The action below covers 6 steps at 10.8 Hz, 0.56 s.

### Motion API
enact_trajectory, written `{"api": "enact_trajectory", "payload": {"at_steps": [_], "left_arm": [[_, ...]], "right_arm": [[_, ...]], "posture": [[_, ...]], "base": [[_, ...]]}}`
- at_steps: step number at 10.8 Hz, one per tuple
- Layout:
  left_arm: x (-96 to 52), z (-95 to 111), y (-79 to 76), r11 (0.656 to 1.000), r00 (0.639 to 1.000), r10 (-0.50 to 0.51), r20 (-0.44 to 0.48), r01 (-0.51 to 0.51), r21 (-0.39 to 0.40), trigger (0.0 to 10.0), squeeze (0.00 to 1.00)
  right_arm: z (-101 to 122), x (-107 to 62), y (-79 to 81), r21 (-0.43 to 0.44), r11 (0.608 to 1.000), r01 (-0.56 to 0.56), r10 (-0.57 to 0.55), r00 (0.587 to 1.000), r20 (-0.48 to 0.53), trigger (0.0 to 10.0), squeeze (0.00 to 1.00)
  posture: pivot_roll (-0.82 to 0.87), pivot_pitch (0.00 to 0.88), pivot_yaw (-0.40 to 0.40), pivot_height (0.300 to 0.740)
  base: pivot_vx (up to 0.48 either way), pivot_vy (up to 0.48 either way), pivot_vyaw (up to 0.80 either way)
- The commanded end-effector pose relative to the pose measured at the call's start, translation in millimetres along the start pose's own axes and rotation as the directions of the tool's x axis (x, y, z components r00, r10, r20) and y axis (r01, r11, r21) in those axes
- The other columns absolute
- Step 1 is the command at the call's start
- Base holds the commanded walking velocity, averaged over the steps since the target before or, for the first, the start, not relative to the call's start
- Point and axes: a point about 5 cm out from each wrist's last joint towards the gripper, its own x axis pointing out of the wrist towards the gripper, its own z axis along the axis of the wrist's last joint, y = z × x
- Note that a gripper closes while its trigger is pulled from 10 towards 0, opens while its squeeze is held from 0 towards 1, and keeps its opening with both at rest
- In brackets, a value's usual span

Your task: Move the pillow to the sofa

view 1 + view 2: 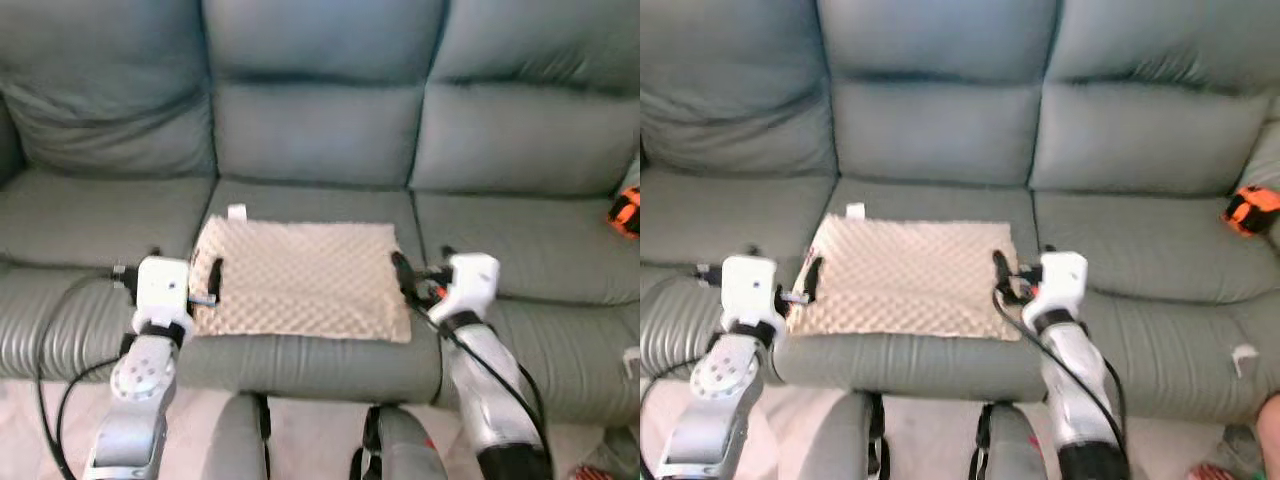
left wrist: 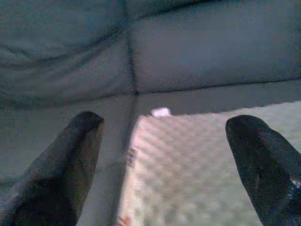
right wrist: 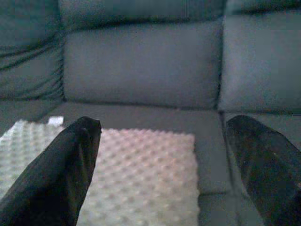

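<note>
A beige, bumpy pillow (image 1: pixel 300 275) lies flat on the middle seat of the grey-green sofa (image 1: pixel 320 130), with a white tag (image 1: pixel 237 212) at its far left corner. My left gripper (image 1: pixel 205 285) stands open at the pillow's left edge, which lies between the fingers (image 2: pixel 70 160) in the left wrist view. My right gripper (image 1: pixel 425 268) is open at the pillow's right edge (image 3: pixel 193 160). One of its fingers (image 3: pixel 61 174) hangs over the pillow (image 3: pixel 141 174), the other over bare seat. Neither gripper holds anything.
An orange and black object (image 1: pixel 1250 210) lies on the right seat near the sofa's arm. A small white item (image 1: pixel 1243 352) sits on the front of the right cushion. My legs (image 1: pixel 240 440) stand close against the sofa's front edge, over pale floor.
</note>
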Motion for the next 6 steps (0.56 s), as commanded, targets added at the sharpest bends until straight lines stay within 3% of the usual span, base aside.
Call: {"api": "enact_trajectory", "payload": {"at_steps": [1, 2, 3, 4, 6], "left_arm": [[2.5, -0.2, 4.4, 1.0, 1.0, 0.002, 0.011, -0.002, -0.016, 10.0, 0.0], [8.2, 1.9, -9.9, 0.988, 0.994, -0.109, 0.024, 0.111, -0.104, 10.0, 0.0], [9.1, 1.8, -16.0, 0.983, 0.988, -0.15, 0.03, 0.153, -0.105, 10.0, 0.0], [13.1, -1.4, -18.7, 0.986, 0.987, -0.16, 0.017, 0.161, -0.042, 10.0, 0.0], [25.0, -3.2, -22.8, 0.987, 0.989, -0.145, 0.008, 0.146, -0.071, 10.0, 0.0]], "right_arm": [[8.0, 1.0, -0.3, -0.012, 1.0, -0.003, 0.003, 1.0, 0.022, 10.0, 0.0], [16.9, 1.6, -2.8, -0.015, 1.0, 0.019, -0.019, 0.998, 0.052, 10.0, 0.0], [17.8, 2.8, -3.3, -0.012, 0.999, 0.03, -0.029, 0.998, 0.055, 10.0, 0.0], [18.6, 3.4, -3.7, 0.005, 0.999, 0.05, -0.05, 0.997, 0.06, 10.0, 0.0], [17.6, 8.7, 2.2, 0.014, 0.999, 0.039, -0.039, 0.998, 0.055, 10.0, 0.0]], "posture": [[0.02, 0.0, 0.004, 0.686], [0.02, 0.0, 0.013, 0.706], [0.02, 0.0, 0.018, 0.721], [0.02, 0.0, 0.031, 0.74], [0.01, 0.0, 0.034, 0.74]], "base": [[0.0, 0.0, 0.0], [0.0, 0.0, 0.0], [0.0, 0.0, 0.0], [0.0, 0.0, 0.0], [0.0, 0.0, 0.0]]}}
